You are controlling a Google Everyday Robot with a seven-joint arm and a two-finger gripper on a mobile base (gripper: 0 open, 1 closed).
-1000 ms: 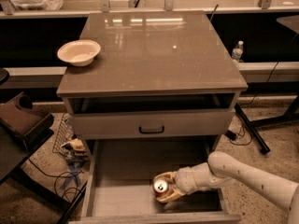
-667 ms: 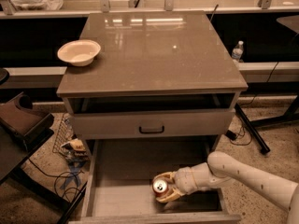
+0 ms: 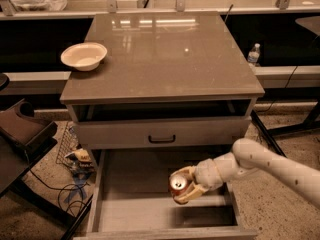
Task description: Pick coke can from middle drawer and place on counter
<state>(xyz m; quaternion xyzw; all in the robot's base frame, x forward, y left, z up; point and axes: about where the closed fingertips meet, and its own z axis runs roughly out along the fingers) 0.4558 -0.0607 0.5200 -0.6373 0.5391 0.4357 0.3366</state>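
The coke can (image 3: 177, 183), red with a silver top, is held in my gripper (image 3: 183, 186), whose cream fingers (image 3: 186, 195) are shut around it. The can hangs a little above the floor of the open middle drawer (image 3: 130, 214), a shallow pale-grey tray pulled out at the bottom of the cabinet. My white arm (image 3: 265, 164) reaches in from the right. The counter (image 3: 165, 49), a glossy grey-brown slab, tops the cabinet above.
A white bowl (image 3: 84, 56) sits on the counter's left edge. A closed drawer front with a black handle (image 3: 161, 139) is above the open drawer. A water bottle (image 3: 254, 54) stands at the right. Cables and clutter (image 3: 75, 164) lie on the floor at left.
The gripper with the coke can has lifted slightly off the drawer floor; the arm has risen a little.
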